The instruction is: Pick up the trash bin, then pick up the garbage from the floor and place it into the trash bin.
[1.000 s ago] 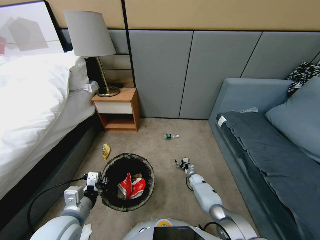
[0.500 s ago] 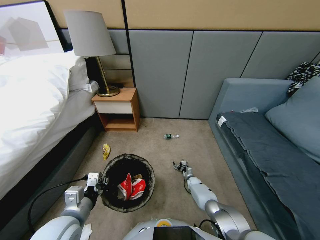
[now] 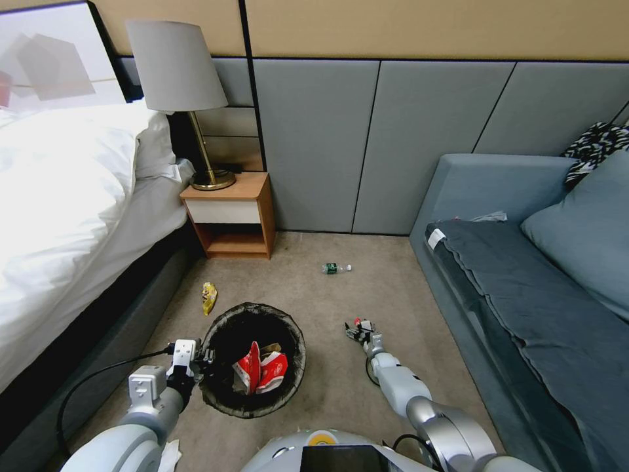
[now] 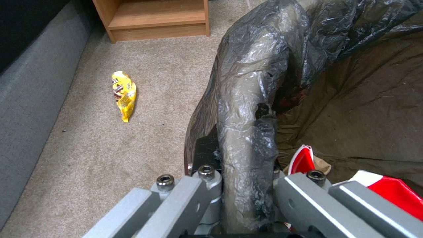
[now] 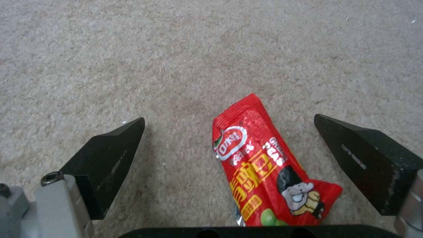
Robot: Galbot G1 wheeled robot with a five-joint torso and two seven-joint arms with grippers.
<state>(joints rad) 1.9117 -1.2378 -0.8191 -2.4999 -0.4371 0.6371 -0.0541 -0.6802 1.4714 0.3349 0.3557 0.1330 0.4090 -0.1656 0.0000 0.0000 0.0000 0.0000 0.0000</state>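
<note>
1. Trash bin (image 3: 252,359) is near me on the carpet (image 3: 327,295), left of centre; my left gripper (image 3: 196,362) is clamped on its bag-lined rim (image 4: 247,132) at the left side, so the "pick up the bin" step looks done. Can't tell whether the bin is lifted or resting on the floor
2. Already inside the bin: red-and-white cartons (image 3: 259,370) plus a bit of brown paper (image 3: 269,347). Some of the garbage step is banked
3. My right gripper (image 5: 229,158) is low over the carpet, right of the bin, jaws wide apart and straddling a red snack packet (image 5: 264,165). Fingers (image 5: 105,162) are not touching it; the packet lies flat between them, closer to one side
4. Left on the floor: that red packet, a yellow snack wrapper (image 3: 209,297) just beyond the bin towards the nightstand (image 3: 229,213), and a green-labelled bottle (image 3: 336,267) farther off, towards the wall
5. My read: roughly mid-task. Three pieces to go as far as I can see, with the red packet the one between my open jaws; a flat foil pack on carpet may need the tips pressed right down to catch an edge
</note>
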